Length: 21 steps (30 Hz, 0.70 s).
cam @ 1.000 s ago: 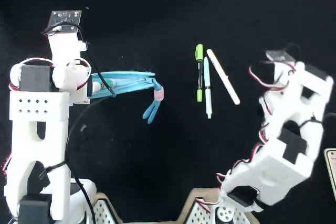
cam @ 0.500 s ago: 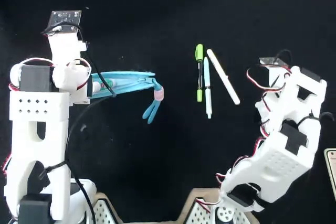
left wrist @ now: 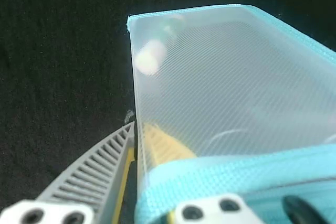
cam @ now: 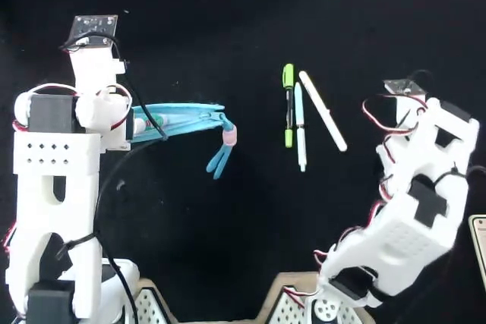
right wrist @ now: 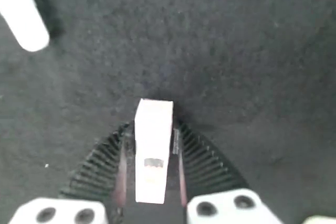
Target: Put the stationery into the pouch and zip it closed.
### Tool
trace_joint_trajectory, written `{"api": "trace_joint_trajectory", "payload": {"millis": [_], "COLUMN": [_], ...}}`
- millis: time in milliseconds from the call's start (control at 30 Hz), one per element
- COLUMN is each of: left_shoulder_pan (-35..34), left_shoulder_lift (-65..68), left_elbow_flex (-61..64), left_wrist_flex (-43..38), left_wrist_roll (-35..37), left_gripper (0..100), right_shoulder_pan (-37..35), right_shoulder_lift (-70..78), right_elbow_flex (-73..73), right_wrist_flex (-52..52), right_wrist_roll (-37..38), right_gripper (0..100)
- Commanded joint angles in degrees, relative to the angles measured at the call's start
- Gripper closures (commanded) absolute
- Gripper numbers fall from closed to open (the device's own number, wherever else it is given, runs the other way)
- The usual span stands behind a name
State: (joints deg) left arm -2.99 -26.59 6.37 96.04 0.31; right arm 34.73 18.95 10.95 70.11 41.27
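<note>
My left gripper [left wrist: 140,132] is shut on one end of the clear pouch [cam: 182,121] with teal trim, which is held up above the black table. A pink zipper pull [cam: 228,136] and a teal strap [cam: 219,161] hang at the pouch's far end. In the left wrist view the pouch [left wrist: 220,87] sits between the fingers. A green highlighter [cam: 288,104], a light blue and white pen [cam: 300,127] and a white pen [cam: 323,110] lie together mid-table. My right gripper [right wrist: 152,145] is shut on a small white eraser [right wrist: 153,129] just above the cloth, right of the pens. The white pen's tip [right wrist: 23,19] lies beyond it.
The right arm [cam: 414,202] is folded over the table's right side. A pale flat object [cam: 480,234] lies at the right edge. Bare black cloth stretches between the pouch and the pens, and in front of both.
The right arm shifted slightly: its wrist dipped toward the pens, then drew back a little. The left arm, pouch and pens have not moved.
</note>
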Motion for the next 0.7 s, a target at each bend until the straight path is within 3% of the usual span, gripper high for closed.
{"api": "trace_joint_trajectory", "payload": {"millis": [0, 200, 300, 500, 667], "left_shoulder_pan": [0.92, 0.92, 0.92, 0.92, 0.92], "left_shoulder_lift": [0.09, 0.09, 0.09, 0.09, 0.09], "left_elbow_flex": [0.22, 0.22, 0.22, 0.22, 0.22], "left_wrist_flex": [-0.18, -0.18, -0.09, 0.09, 0.09], "left_wrist_roll": [0.09, 0.09, 0.09, 0.09, 0.09], "left_gripper": [97, 97, 97, 97, 97], "right_shoulder_pan": [0.44, -6.07, -11.69, -31.65, -49.05], "right_shoulder_lift": [-15.34, -39.78, -52.18, -73.63, -84.7], "right_elbow_flex": [6.46, 15.78, 16.04, 15.96, 16.4], "right_wrist_flex": [-0.18, 4.4, 8.35, 11.43, 4.66], "right_wrist_roll": [0.62, 0.0, -4.75, -17.32, -31.12], "right_gripper": [98.8, 98.8, 98.8, 98.8, 98.7]}}
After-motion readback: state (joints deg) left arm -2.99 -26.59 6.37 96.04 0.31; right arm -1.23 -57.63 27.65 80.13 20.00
